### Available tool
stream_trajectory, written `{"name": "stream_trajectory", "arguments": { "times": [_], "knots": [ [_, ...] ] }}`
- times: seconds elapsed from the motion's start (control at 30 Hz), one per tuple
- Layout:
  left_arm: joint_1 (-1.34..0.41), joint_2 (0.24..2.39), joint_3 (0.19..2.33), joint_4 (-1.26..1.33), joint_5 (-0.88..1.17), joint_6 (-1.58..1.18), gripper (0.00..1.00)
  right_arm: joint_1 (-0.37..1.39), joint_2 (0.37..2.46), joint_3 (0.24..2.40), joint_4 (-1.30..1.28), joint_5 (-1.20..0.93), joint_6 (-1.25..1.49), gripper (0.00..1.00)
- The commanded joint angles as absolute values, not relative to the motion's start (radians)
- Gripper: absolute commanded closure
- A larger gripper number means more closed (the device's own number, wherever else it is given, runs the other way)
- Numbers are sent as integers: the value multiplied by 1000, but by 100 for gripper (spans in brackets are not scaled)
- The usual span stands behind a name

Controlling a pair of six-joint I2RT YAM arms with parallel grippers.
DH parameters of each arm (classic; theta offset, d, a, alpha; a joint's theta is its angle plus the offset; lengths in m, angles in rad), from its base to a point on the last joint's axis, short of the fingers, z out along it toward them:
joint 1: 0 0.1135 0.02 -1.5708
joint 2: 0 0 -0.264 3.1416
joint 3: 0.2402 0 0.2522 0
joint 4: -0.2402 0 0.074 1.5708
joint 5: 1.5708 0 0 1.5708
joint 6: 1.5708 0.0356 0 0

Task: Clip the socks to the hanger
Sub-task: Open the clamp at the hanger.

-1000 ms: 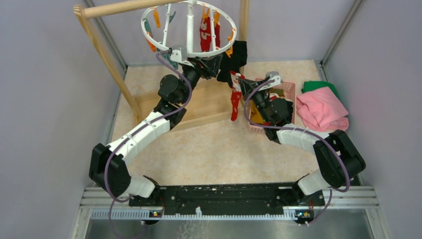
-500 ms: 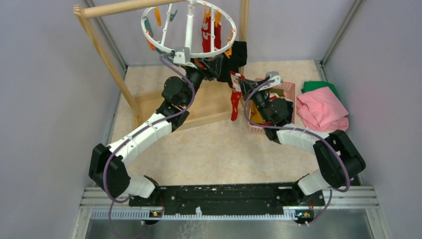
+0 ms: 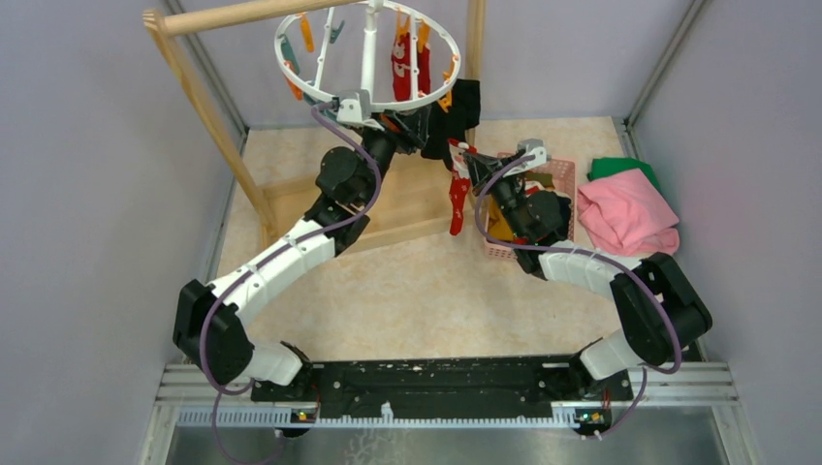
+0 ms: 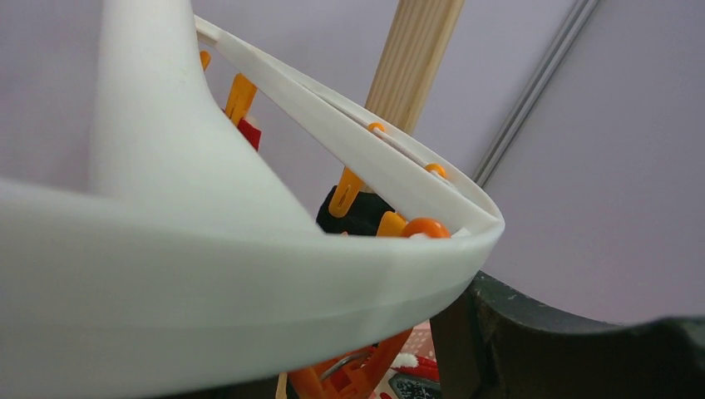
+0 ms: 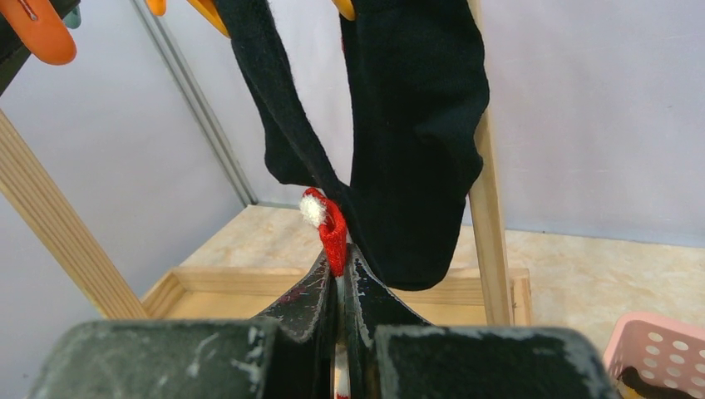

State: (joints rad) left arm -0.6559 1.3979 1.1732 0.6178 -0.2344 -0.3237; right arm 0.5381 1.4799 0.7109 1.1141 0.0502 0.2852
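My left jaws slid right under the hanger, grip unclear; right jaws clamp the red sock: feed its edge into an opened orange clip.

Top external: fixed high above and behind the arm bases, pitched down and forward over the tabletop toward the back wall, far enough off to hold both arms, the hanger and the wooden rack. Left wrist: right at the hanger rim, looking across it, rim blurred by nearness. Right wrist: sights forward and slightly down along the right end effector and the red sock nipped in it; all three views share the black sock and a rack post.
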Motion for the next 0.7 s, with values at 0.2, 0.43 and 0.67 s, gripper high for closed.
{"name": "stream_trajectory", "arguments": {
  "times": [0.2,0.43,0.67],
  "knots": [
    [-660,1388,1235,639,-244,-311,38,524,1443,706,1157,40,298,100],
    [-661,1394,1239,638,-247,-311,38,524,1445,706,1157,40,299,100],
    [-660,1396,1239,638,-245,-313,42,525,1445,706,1157,40,298,100]
  ]
}}
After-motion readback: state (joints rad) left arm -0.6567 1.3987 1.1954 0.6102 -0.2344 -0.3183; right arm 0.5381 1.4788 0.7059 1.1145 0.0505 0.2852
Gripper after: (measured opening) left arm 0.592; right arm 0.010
